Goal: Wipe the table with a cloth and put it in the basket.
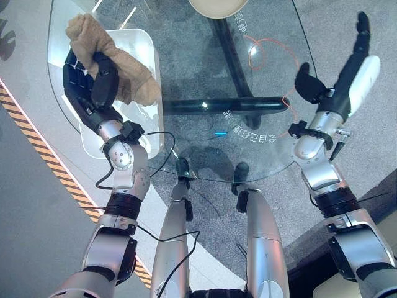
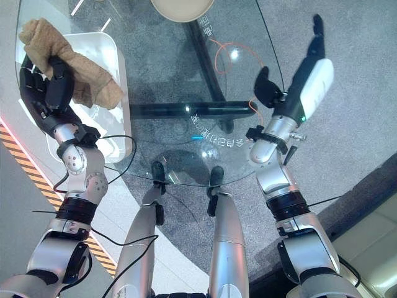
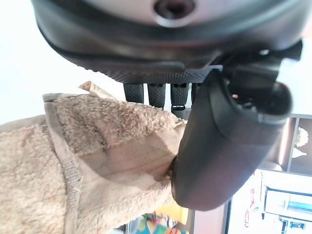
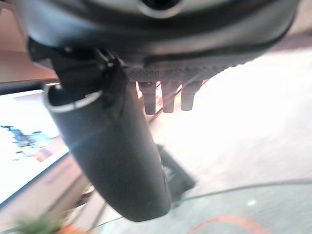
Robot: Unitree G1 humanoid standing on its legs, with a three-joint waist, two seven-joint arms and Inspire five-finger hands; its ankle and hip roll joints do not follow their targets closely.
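Note:
A tan fleece cloth hangs from my left hand, whose thumb and fingers are curled round it, above a white basket at the left edge of the round glass table. In the left wrist view the cloth lies pinched between the thumb and the fingers. My right hand is raised over the table's right edge, fingers straight, holding nothing.
A beige round object sits at the table's far edge. The table's dark base bar and an orange cable loop show through the glass. A yellow-and-black striped strip runs along the floor at the left.

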